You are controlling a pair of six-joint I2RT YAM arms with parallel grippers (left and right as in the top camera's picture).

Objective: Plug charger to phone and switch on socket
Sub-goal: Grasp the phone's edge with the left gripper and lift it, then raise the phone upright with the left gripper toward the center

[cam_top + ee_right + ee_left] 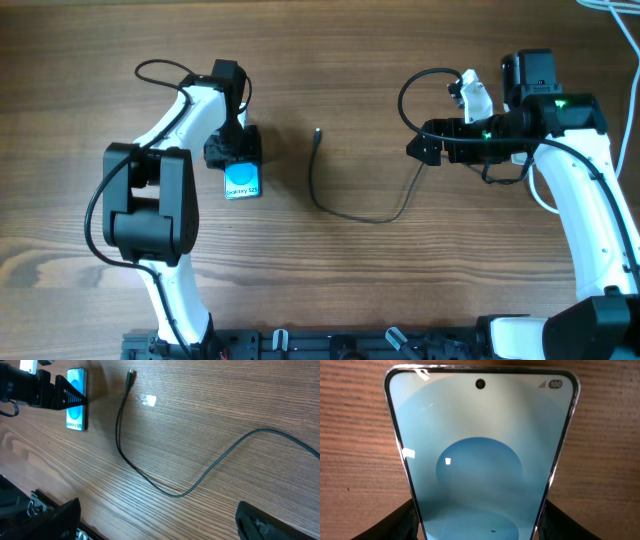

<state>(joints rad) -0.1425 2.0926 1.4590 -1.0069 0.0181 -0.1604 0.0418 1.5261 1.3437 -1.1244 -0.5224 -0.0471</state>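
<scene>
Wooden tabletop (330, 290): left hand (232, 152) grips the phone (242, 181); right hand (420, 146) open and empty; the charger (312, 170) lies loose between them. Plugging stage; next, the right hand likely must grasp its plug end.

Left pincer (236, 152) crowds the phone (242, 181); the charger (317, 134) lies unobstructed.

One phone (242, 182), one charger (330, 200), one white cable (603, 8), two grippers: left gripper (234, 155), right gripper (413, 149).
</scene>
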